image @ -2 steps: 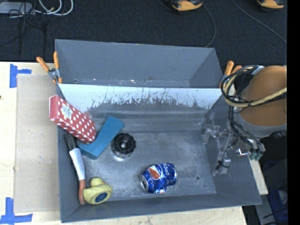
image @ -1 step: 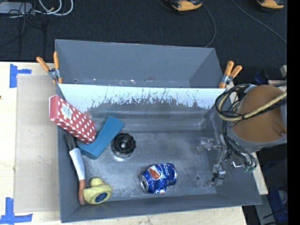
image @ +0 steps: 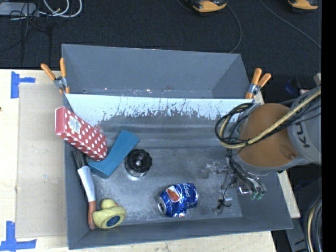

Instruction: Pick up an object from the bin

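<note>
In the bin (image: 152, 72), 1 box (image: 80, 133) leans on the left wall, with a sponge (image: 114, 153) just right of it and a round knob (image: 138, 163) just right of that. A paintbrush (image: 86, 185) lies along the left wall, its near end by a toy duck (image: 109, 214). A can (image: 178, 199) lies front-middle, the gripper (image: 227, 197) to its right.

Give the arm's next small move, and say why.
Probably ease the gripper toward the crushed blue can, to its left in the view: that can is the nearest thing and lies alone, while the gripper hangs over bare bin floor.
</note>
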Controlling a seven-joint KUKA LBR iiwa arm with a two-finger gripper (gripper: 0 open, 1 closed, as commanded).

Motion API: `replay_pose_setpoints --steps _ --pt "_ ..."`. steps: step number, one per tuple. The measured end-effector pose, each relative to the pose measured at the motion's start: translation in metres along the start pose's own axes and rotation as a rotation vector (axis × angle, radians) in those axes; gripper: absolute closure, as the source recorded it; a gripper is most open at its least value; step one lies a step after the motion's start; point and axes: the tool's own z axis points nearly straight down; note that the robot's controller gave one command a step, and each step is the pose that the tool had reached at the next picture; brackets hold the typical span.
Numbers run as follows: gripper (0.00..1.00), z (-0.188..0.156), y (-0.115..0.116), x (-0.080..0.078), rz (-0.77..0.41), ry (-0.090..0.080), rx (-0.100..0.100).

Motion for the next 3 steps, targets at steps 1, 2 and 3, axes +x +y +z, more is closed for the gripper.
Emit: replay_pose_setpoints --steps 1,2,3 --pt "0.0 0.028 0.045 -0.036 -0.171 -0.004 -0.002" --pt "0.0 0.041 0.067 -0.032 -0.186 0.0 -0.001" --pt "1.0 0.043 0.079 -0.005 -0.202 -0.003 -0.003"
